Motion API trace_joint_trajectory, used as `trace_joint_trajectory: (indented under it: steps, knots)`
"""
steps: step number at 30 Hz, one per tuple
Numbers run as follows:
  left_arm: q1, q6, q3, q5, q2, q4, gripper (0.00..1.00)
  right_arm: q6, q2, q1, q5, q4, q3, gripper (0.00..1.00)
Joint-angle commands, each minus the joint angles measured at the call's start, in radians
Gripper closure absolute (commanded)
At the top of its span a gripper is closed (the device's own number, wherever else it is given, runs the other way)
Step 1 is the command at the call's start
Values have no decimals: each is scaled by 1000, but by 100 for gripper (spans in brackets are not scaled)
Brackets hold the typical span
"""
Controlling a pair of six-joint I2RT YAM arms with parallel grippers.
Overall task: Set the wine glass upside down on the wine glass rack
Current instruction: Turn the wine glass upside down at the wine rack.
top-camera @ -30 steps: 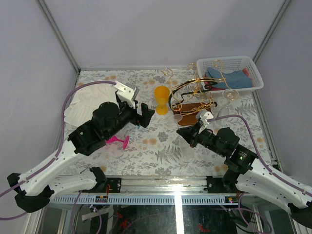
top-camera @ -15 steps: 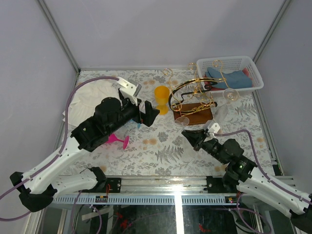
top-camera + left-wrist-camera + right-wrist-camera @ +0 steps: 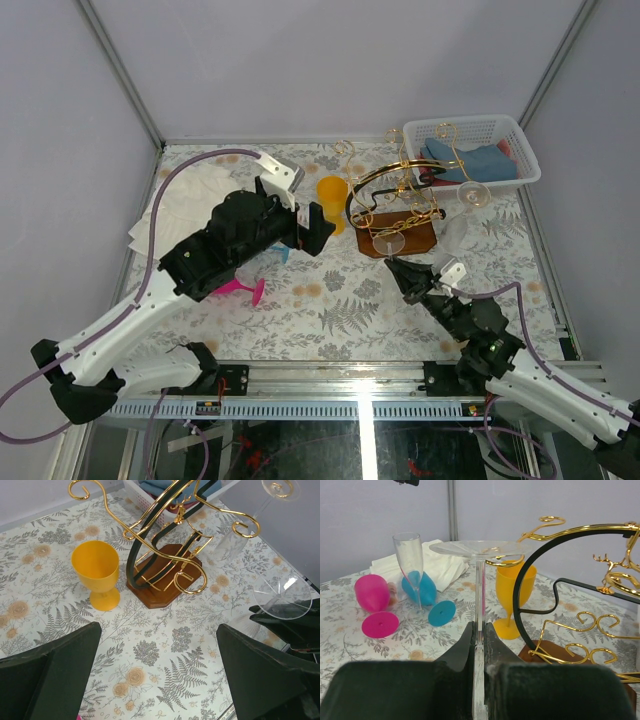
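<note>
The right gripper (image 3: 479, 630) has its jaws pinched on the stem of the clear wine glass (image 3: 481, 548). The glass stands upside down, its flat foot above the jaws and its bowl hidden below them. Just past the jaws, to their right, rises the wine glass rack (image 3: 420, 240). Its black arch is beside the stem, and the glass is clear of its gold arms. A yellow goblet (image 3: 512, 590) stands behind the stem. Farther ahead on the left lie a pink glass (image 3: 372, 594) and a blue glass (image 3: 424, 591), a clear flute (image 3: 409, 555) upright between them, a white cloth (image 3: 442, 562) beyond. The left gripper (image 3: 158, 650) hangs with jaws spread wide and empty above the table (image 3: 45, 555). Ahead of them are the goblet, leftward, and the rack.
</note>
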Motion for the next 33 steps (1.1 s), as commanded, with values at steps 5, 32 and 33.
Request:
trace_joint_trajectory:
  steps: [5,32,33]
  knots:
    - [5,-82,3,-134,-39,75,0,-65,-2,-2,110,238,-43,100]
    - [15,69,-138,-13,-136,97,0,86,475,-325,-151,678,40,100]
    - [15,70,-148,-13,-145,103,0,103,487,-335,-150,697,39,100]
